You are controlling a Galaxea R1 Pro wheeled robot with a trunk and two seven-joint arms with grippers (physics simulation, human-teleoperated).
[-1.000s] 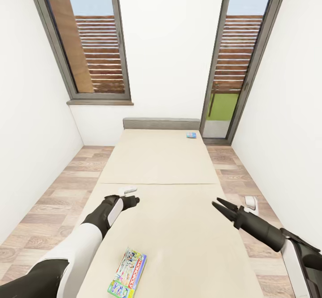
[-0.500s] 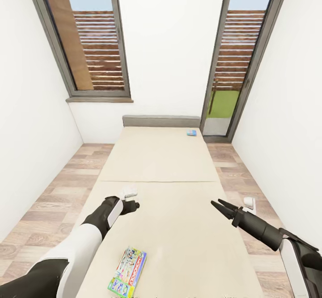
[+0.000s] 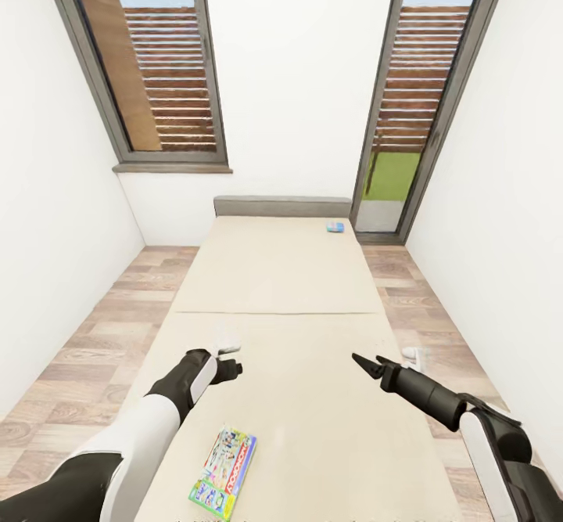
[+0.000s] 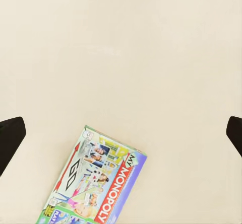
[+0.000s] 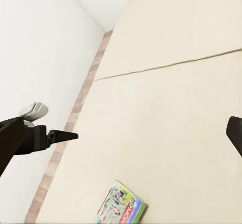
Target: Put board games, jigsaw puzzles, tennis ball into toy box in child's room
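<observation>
A board game [image 3: 224, 473] marked "MY MONOPOLY" on a red band lies flat near the foot of the cream bed [image 3: 313, 397], and a smaller blue board game [image 3: 335, 227] sits far off by the grey headboard. The left gripper [image 3: 231, 369] hovers over the mattress beyond the Monopoly box with its fingers spread wide, touching nothing. The right gripper [image 3: 366, 364] hangs over the bed's other side, released and empty.
</observation>
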